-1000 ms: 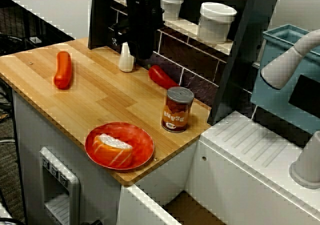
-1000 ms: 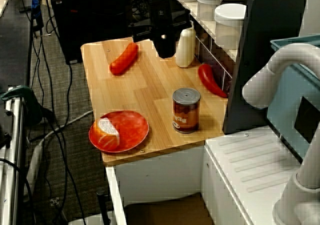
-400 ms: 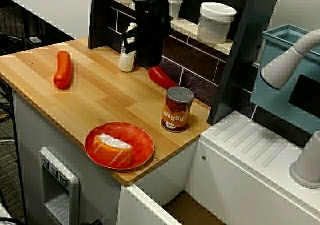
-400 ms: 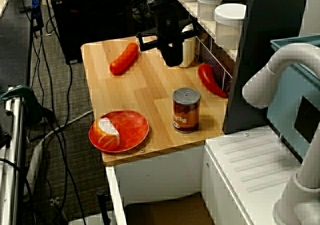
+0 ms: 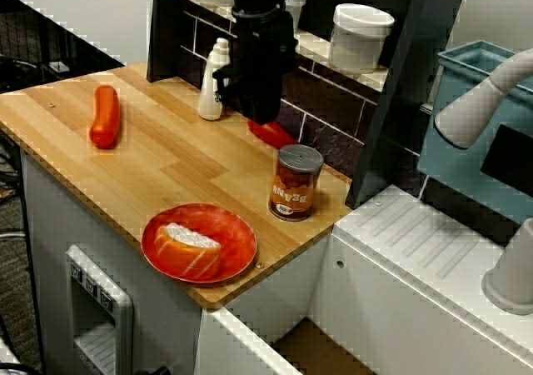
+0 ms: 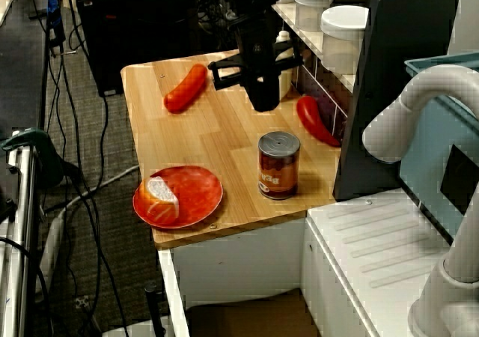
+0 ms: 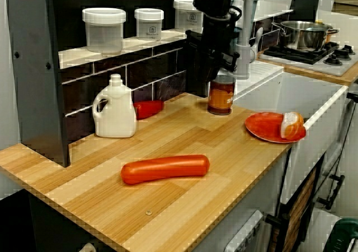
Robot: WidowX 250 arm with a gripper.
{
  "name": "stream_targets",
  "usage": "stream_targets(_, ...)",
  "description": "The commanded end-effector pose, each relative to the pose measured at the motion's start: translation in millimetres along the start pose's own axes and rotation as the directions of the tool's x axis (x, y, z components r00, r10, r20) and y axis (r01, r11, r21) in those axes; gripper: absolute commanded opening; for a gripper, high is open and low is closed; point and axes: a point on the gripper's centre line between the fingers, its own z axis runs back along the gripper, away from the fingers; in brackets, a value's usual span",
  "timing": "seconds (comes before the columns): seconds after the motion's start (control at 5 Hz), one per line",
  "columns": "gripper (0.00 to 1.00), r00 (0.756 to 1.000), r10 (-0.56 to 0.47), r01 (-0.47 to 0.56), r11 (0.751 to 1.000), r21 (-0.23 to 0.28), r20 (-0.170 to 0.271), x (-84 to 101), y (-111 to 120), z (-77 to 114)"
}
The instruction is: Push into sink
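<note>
The gripper (image 6: 263, 97) hangs above the back part of the wooden counter (image 5: 150, 162), between the white bottle (image 5: 211, 83) and the bean can (image 5: 294, 182), with the red pepper (image 6: 316, 120) lying just beside it against the tiled back wall. Its jaws are shut together, and nothing is seen held. The sink (image 7: 313, 103) lies past the counter's end nearest the can, its white rim showing there and a brownish bottom glimpsed below the counter's corner in the front view. The task does not name the object to be pushed; judged from the gripper's position, the pepper or the can is the likely candidate, and which one cannot be determined. To do this step well, the gripper should come down on the side of the object away from the sink, low enough to meet it near its base, and drive it in a straight line toward the sink-side edge. The can stands upright and may topple if struck high; the pepper may roll or pivot along the wall. Containers: the red plate (image 5: 233, 229) at the front edge carries a piece of orange-and-white toy food (image 5: 190, 246); the shelf jars (image 5: 360, 35) appear closed, contents not discernible; a steel pot (image 7: 303, 35) sits on the stove, its contents hidden. A long red sausage (image 5: 105, 116) lies near the counter's far end, well apart from the gripper.
</note>
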Motion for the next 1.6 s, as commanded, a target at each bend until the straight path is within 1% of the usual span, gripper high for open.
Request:
stream_targets(0.0, 0.00, 0.999, -0.021, 0.022, 0.999, 0.039, -0.025, 7.6, 6.3, 0.1)
stream_targets(0.6, 0.00, 0.999, -0.024, 0.026, 0.999, 0.048, -0.035, 2.9, 8.2, -2.8)
stream_targets(0.8, 0.00, 0.999, -0.030, 0.032, 0.998, 0.049, -0.044, 2.4, 9.0, -7.3)
stream_targets(1.0, 0.00, 0.998, -0.032, 0.034, 0.998, 0.047, -0.050, 3.9, 10.4, -12.4)
stream_targets(1.4, 0.00, 0.996, -0.039, 0.043, 0.998, 0.042, -0.081, 11.6, 13.7, -32.6)
